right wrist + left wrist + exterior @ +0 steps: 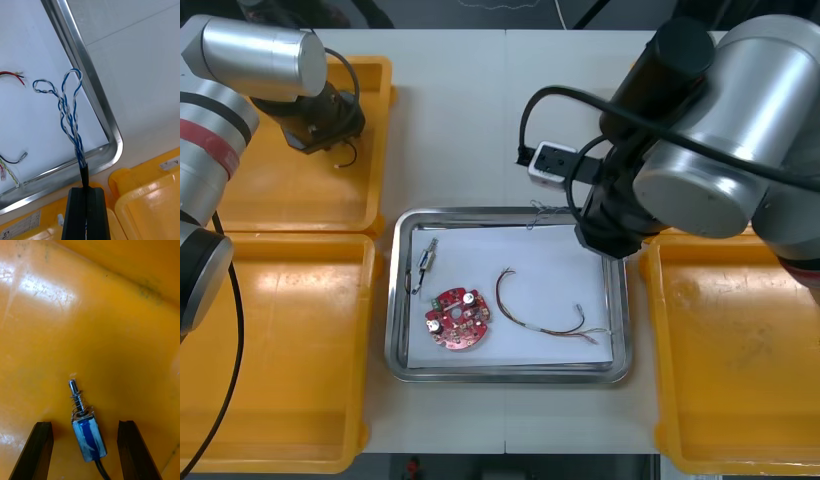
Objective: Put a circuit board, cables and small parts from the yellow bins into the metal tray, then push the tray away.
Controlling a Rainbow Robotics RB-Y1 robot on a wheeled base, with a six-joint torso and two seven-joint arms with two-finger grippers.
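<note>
My right gripper [86, 190] is shut on one end of a twisted blue and white cable [69, 108], whose loops hang over the far right corner of the metal tray [93, 93]. In the front view the tray [402, 300] holds a round red circuit board [457, 318], a small metal part [427, 260] and a red and yellow cable [542, 312]. My left gripper [84, 423] is open low in the far left yellow bin [250, 200]. A small metal part [85, 429] with a blue wrap and a spring pin lies between its fingers [41, 450].
Yellow bins [740, 360] flank the tray on both sides; the near left bin [280, 350] looks bare. The right arm's bulky wrist [700, 140] hangs over the tray's far right corner. Open table lies beyond the tray's far edge.
</note>
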